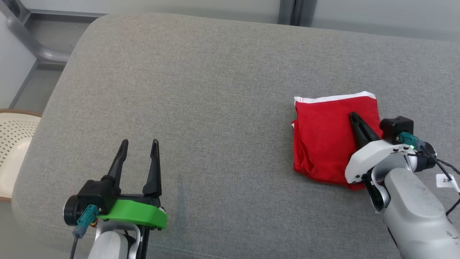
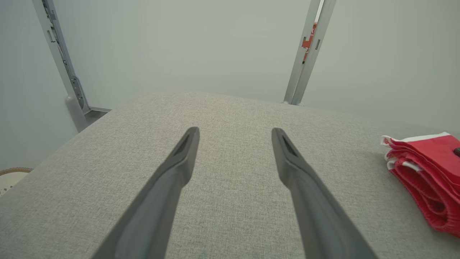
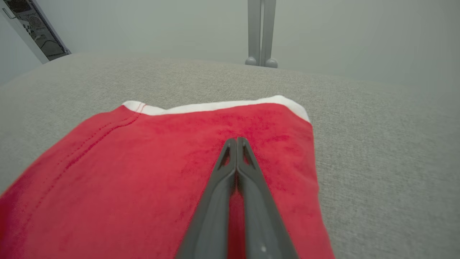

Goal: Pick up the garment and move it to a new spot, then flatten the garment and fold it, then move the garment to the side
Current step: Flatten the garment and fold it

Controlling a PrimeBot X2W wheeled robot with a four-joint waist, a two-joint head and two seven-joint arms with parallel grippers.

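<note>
The folded red garment [image 1: 330, 136] lies on the right part of the grey fabric table [image 1: 215, 90]. The right gripper [image 1: 353, 115] rests clenched on top of the garment. The left gripper [image 1: 139, 144] hangs released over the table's near left. Pale walls and a metal post [image 3: 260, 32] stand beyond the table's far edge.

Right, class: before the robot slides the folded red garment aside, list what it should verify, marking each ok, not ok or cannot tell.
1. The garment is folded into a compact stack: ok.
2. The right gripper is pinching cloth: cannot tell; its jaws are shut over the top layer, with no fabric visibly between them.
3. The left gripper is open and apart from the garment: ok.
4. Room on the grey surface to the garment's left: ok.
5. The garment's near right corner lies flat: cannot tell; the right arm hides it.
</note>
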